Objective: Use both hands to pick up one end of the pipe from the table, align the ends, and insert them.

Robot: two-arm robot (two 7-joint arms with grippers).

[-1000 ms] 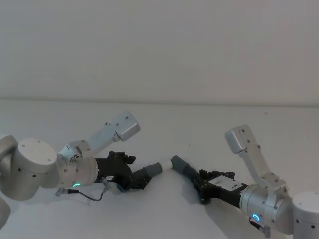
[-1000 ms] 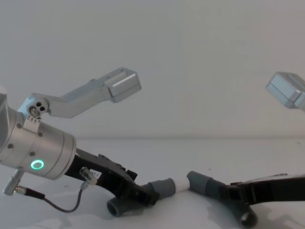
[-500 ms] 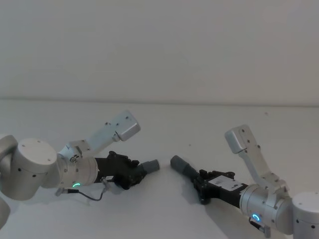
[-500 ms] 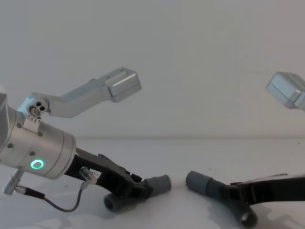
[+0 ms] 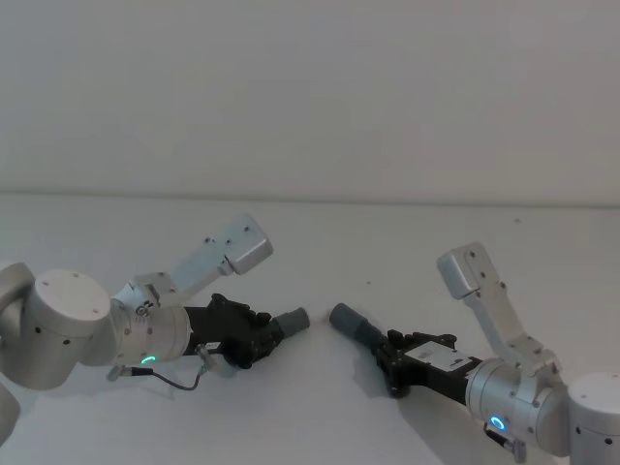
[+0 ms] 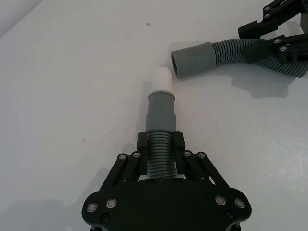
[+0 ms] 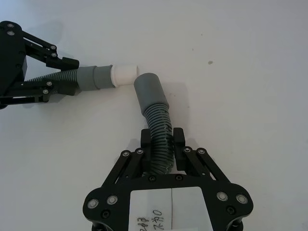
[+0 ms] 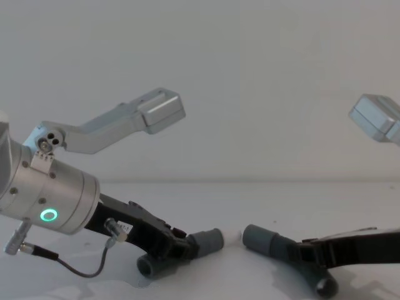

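Two ribbed dark-grey pipe pieces lie low over the white table. My left gripper is shut on the left pipe piece; its grey cuff ends in a white tip. The right pipe piece sits in my right gripper, which is shut on it. That piece's cuff points at an angle toward the left one. The white tip sits just beside the right cuff's mouth, not inside it.
Silver-grey arm links rise above both grippers, left link and right link. A thin grey cable hangs under the left wrist. A pale wall stands behind the table.
A second ago the two ends touched, white tip against the right cuff. My left gripper has closed on its piece, which shifted slightly left, opening a gap. The right gripper barely moved.
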